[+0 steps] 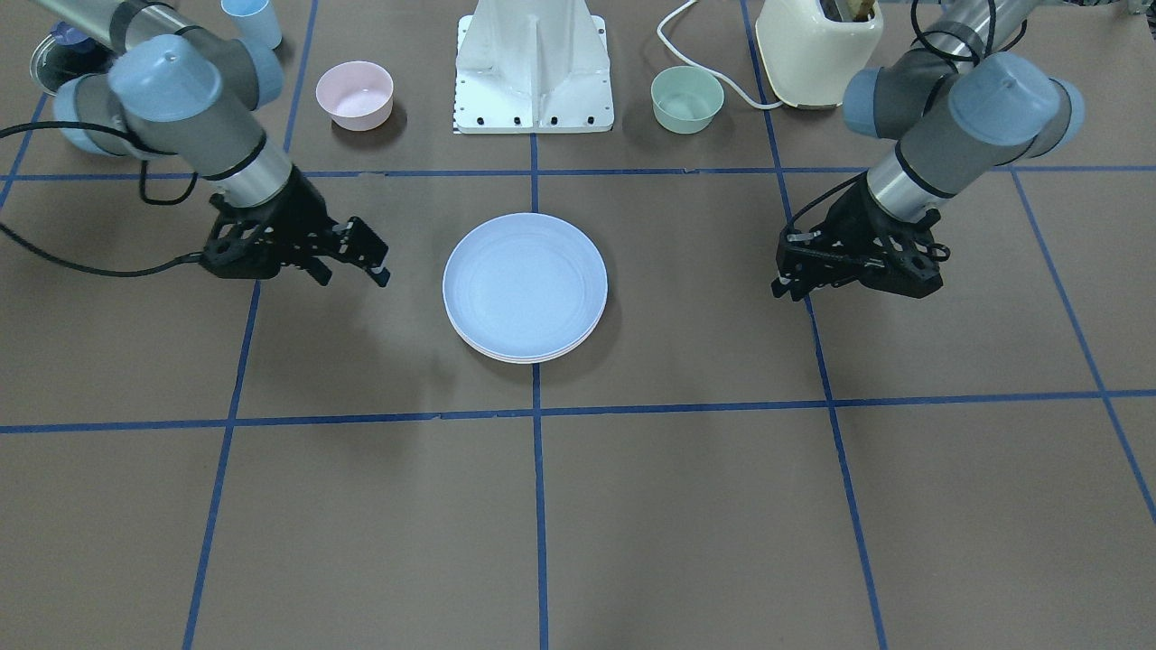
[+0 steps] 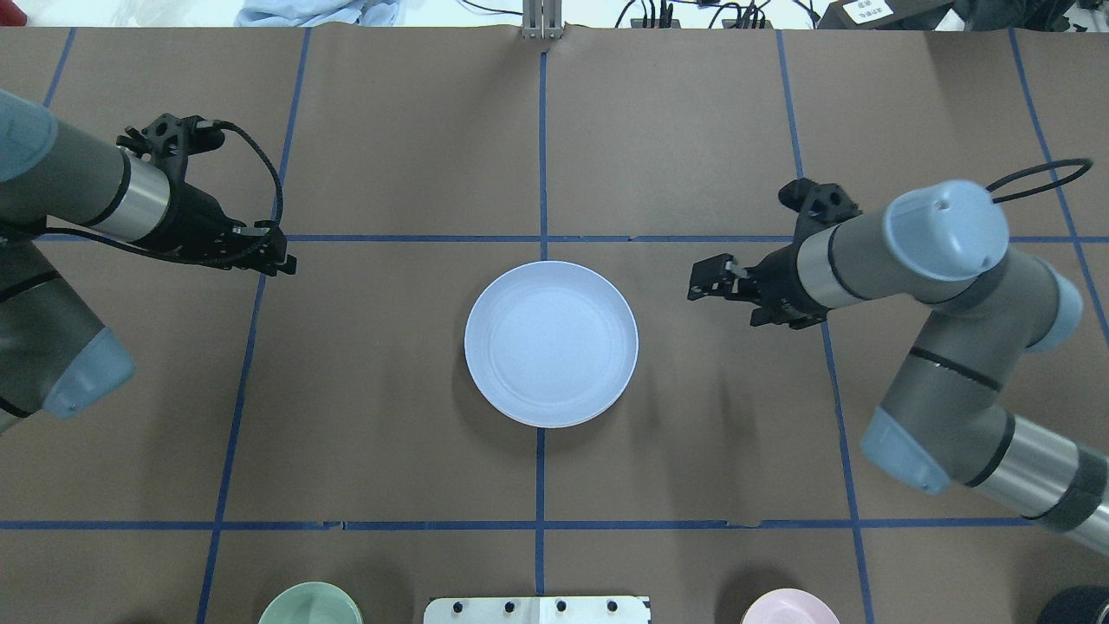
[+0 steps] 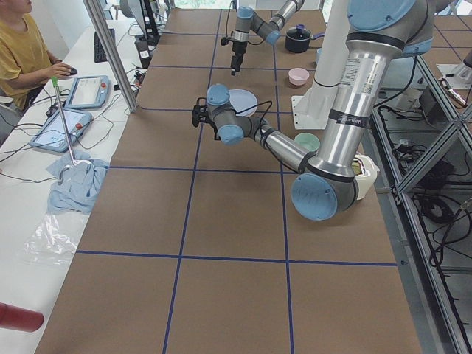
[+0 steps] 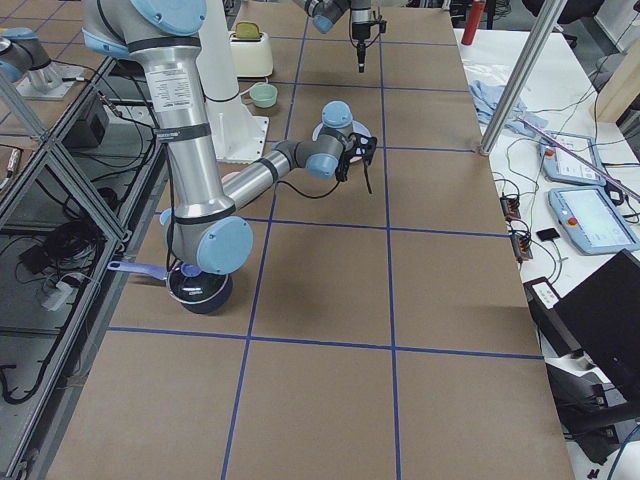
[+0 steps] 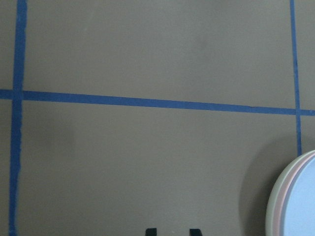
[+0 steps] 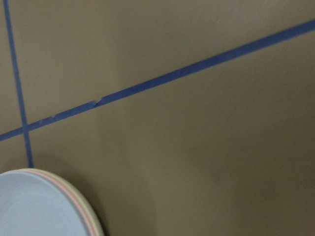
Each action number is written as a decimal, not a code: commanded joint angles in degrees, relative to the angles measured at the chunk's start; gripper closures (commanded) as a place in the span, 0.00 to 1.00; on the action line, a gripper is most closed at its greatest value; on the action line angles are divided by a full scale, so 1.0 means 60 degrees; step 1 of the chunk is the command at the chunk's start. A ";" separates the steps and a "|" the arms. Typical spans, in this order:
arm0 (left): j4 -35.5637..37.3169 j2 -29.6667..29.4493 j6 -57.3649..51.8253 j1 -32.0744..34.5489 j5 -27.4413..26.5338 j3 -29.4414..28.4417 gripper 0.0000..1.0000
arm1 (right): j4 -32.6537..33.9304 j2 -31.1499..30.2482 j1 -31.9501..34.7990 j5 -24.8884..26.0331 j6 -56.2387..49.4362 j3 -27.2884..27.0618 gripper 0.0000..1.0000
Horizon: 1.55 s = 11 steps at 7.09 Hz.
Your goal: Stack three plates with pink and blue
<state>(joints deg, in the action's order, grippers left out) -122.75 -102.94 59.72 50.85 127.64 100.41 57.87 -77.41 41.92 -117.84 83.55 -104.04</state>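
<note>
The three plates lie stacked at the table's middle. The light blue plate is on top. The pale pink plate's rim and the cream plate's rim show under it. The stack's edge also shows in the right wrist view. My left gripper hovers empty well to the stack's side; its two fingertips stand apart, so it is part open. My right gripper hovers on the other side, looks open and holds nothing.
A small pink bowl and a small mint-green bowl stand either side of the white robot base. A cream toaster, a blue cup and a dark pot stand near the base-side edge.
</note>
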 commanded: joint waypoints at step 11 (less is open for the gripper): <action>0.1459 0.2406 -0.9147 0.6070 0.1139 -0.1105 0.46 | 0.4519 -0.2773 0.7223 -0.3021 -1.3412 0.1329 0.00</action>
<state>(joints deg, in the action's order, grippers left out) -113.80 -88.51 4.79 87.18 134.27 94.16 81.94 -94.19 85.44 -136.25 4.38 -95.18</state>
